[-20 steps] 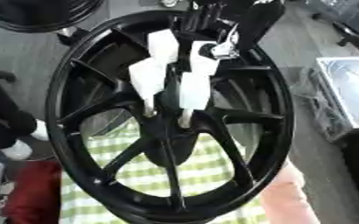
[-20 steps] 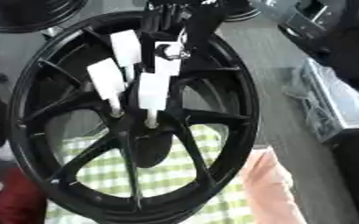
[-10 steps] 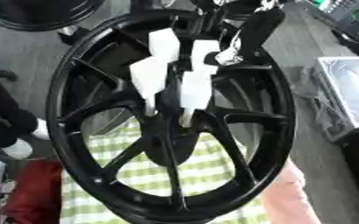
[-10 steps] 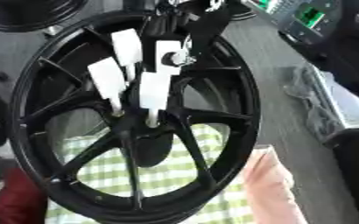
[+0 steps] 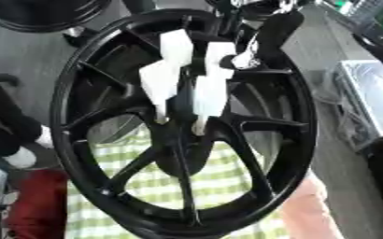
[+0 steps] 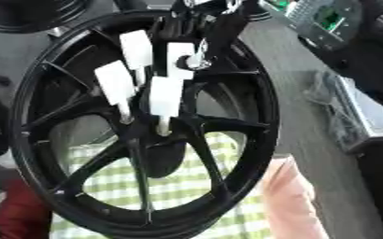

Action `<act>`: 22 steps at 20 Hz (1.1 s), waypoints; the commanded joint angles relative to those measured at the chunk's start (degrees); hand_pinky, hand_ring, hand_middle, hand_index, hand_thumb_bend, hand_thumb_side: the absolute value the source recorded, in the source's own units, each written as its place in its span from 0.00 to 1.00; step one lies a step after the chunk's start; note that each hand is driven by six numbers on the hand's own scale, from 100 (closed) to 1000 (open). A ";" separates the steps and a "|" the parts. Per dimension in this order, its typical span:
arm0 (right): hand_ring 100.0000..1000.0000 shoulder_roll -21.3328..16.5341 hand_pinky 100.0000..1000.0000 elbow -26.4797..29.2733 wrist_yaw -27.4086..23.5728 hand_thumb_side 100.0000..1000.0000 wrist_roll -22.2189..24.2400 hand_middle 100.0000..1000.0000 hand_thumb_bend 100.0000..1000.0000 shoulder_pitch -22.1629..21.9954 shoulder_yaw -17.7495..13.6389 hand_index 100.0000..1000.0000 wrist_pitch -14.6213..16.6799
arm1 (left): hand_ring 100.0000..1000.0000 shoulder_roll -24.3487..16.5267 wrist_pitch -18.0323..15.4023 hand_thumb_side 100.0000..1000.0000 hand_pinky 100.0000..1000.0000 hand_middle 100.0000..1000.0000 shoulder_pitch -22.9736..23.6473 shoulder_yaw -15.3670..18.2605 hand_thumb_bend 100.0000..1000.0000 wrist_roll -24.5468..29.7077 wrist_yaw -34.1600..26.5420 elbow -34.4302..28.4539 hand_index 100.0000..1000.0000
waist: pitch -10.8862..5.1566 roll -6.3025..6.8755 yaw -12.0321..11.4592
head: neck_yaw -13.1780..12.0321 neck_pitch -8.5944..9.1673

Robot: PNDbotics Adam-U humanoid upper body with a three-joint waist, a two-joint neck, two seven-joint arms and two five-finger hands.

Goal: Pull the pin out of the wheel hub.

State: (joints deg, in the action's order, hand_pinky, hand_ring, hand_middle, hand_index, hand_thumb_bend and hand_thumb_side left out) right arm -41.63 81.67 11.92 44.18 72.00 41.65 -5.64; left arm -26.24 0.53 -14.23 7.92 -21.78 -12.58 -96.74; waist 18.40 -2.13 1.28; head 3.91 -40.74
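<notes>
Left eye view shows the wheel [image 5: 305, 121] filling the frame, standing over a checked cloth [image 5: 154, 186]. Since a second ago little has changed: the right hand [image 5: 273, 32], at one o'clock from the hub [image 5: 182, 135], has edged slightly outward. All four white pins [image 5: 158, 86] still stand in the hub, so we judge the pull not yet made. The hand lies against the pin [image 5: 219, 53] nearest it. Whether its fingers clasp that pin we cannot tell, since dark fingers blend into dark spokes. Each pin's long axis runs roughly twelve to six, with the broad end toward twelve and the thin stem toward the hub.
</notes>
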 commanded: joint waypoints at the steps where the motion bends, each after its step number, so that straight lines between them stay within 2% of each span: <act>1: 0.82 -1.03 0.82 -0.54 0.48 0.36 -0.03 0.78 0.20 0.67 -1.17 0.84 0.25 | 0.81 -1.48 0.04 0.54 0.66 0.72 -0.66 0.17 0.17 0.00 -0.11 -0.87 0.68 | -0.85 0.27 -0.16 | 0.22 0.14; 7: 0.82 -0.74 0.82 -1.23 0.70 0.36 0.08 0.77 0.19 0.35 -1.32 0.84 0.34 | 0.81 -1.44 0.03 0.54 0.66 0.72 -0.76 0.18 0.17 -0.04 -0.12 -0.94 0.68 | -0.70 0.38 -0.24 | 0.46 0.16; 11: 0.80 -0.57 0.81 -1.65 0.43 0.37 0.46 0.72 0.18 0.21 -1.40 0.81 0.55 | 0.81 -1.46 0.06 0.54 0.66 0.72 -0.74 0.18 0.17 -0.05 -0.16 -0.92 0.68 | -0.65 0.38 -0.25 | 0.49 -0.02; 16: 0.78 -0.42 0.80 -1.56 -0.95 0.36 -1.27 0.64 0.10 0.29 -1.89 0.75 0.19 | 0.81 -1.50 0.12 0.55 0.66 0.72 -0.76 0.13 0.17 0.06 -0.16 -0.89 0.68 | -0.68 0.38 -0.21 | 0.43 -0.07; 22: 0.77 -0.26 0.79 -0.94 -2.40 0.37 -1.97 0.62 0.09 0.32 -1.61 0.73 -0.30 | 0.81 -1.49 0.22 0.55 0.66 0.72 -0.81 0.12 0.17 0.19 -0.22 -0.87 0.68 | -0.69 0.33 -0.29 | 0.46 0.00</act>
State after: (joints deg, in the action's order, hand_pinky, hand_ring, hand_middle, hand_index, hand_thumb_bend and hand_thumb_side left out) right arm -41.08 80.07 10.09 42.49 71.25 41.02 -5.86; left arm -26.23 0.66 -14.57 7.91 -21.65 -12.60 -96.74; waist 18.74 -1.96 1.05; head 4.19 -40.74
